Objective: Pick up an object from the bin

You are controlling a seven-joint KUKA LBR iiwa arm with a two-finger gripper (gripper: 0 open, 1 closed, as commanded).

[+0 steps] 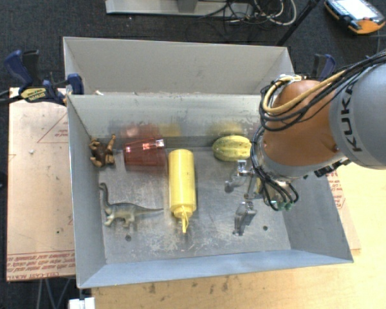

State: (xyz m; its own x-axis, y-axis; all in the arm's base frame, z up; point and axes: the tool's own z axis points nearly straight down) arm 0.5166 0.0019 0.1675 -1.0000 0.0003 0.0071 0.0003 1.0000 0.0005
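My gripper [239,203] hangs low over the bin floor in the right half, open, with nothing between its fingers. One fingertip [232,185] sits nearer the back, the other [244,221] nearer the front. A yellow-green melon-shaped thing [231,148] lies just behind the gripper against the back wall. To the gripper's left a yellow squeeze bottle [181,184] lies on its side, nozzle toward the front.
A clear red cup [143,154] lies left of the bottle. A small brown toy figure [102,152] sits at the back left, and a grey dinosaur toy [121,212] lies at the front left. The arm's orange cover and cables overhang the bin's right side.
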